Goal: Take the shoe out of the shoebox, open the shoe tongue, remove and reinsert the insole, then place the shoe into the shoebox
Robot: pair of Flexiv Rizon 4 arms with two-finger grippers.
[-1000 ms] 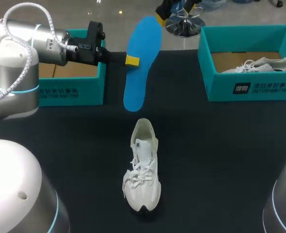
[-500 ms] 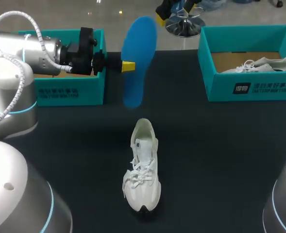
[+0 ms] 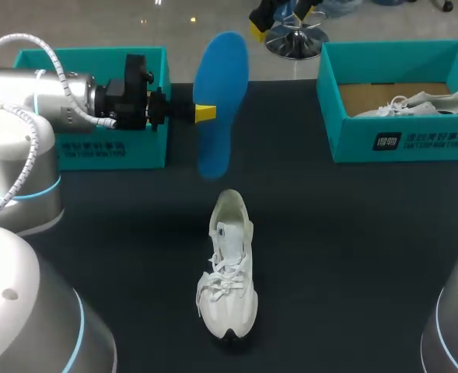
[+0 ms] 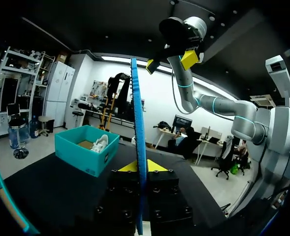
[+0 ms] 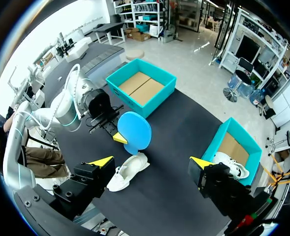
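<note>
Insole (image 3: 219, 101): thin, light, likely floppy; left gripper (image 3: 204, 113) clamped on its edge, mid-length; right gripper (image 5: 150, 161) spread, empty; shoe (image 3: 229, 264) soft, best taken at heel.

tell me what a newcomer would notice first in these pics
The blue insole stands out, held on edge in the air by the left gripper, above the black table beside the left shoebox. The white shoe lies alone mid-table, toe toward the camera. The right gripper hangs open and empty high above the table.
</note>
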